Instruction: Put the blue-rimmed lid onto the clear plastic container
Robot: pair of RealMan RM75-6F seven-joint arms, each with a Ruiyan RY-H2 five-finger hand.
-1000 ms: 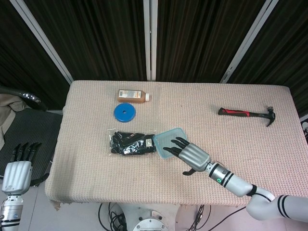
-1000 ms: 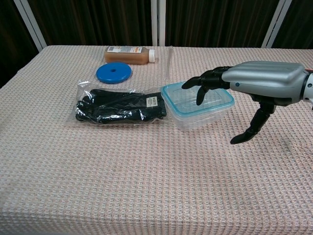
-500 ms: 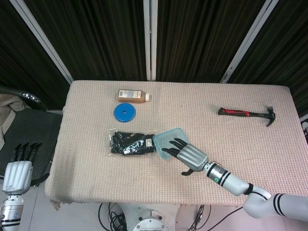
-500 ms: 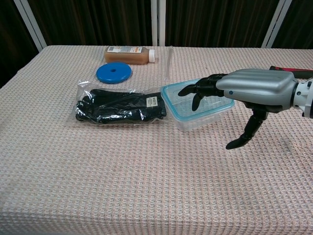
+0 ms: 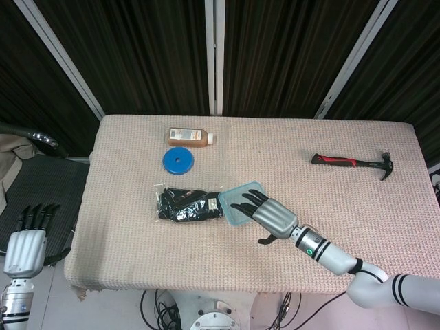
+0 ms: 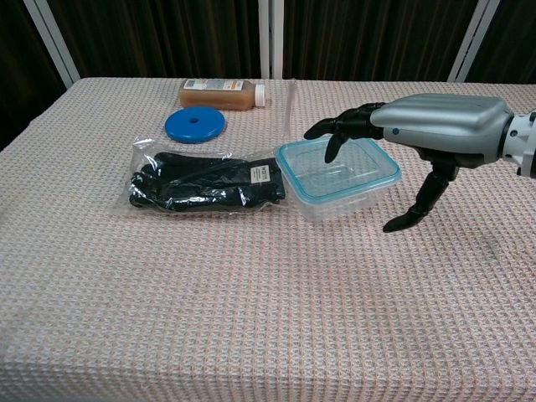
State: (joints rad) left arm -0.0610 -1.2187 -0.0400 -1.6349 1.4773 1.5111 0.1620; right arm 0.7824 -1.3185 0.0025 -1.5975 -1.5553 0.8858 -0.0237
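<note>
While dark curtains [image 5: 137,48] back the woven tablecloth [image 6: 251,293], the right hand [image 6: 419,138] hovers empty, fingers spread.

Rough beige woven cloth covers the bench [image 6: 251,318]; the clear glossy plastic container with its blue rim [image 6: 337,177] looks smooth, the right robot hand [image 6: 419,134] has a satin silver metal-like back and matt black fingers [image 6: 335,130]

A clear bag of black gloves [image 5: 187,204] [image 6: 205,183] lies flat on the table [image 5: 357,206] [image 6: 251,318], just left of the fingers [image 5: 249,201] [image 6: 339,130]. Farther left and back sit a blue disc [image 5: 178,161] [image 6: 195,125] and a brown bottle [image 5: 188,137] [image 6: 222,93] on its side. A red-handled hammer [image 5: 352,163] lies well to their right.
</note>
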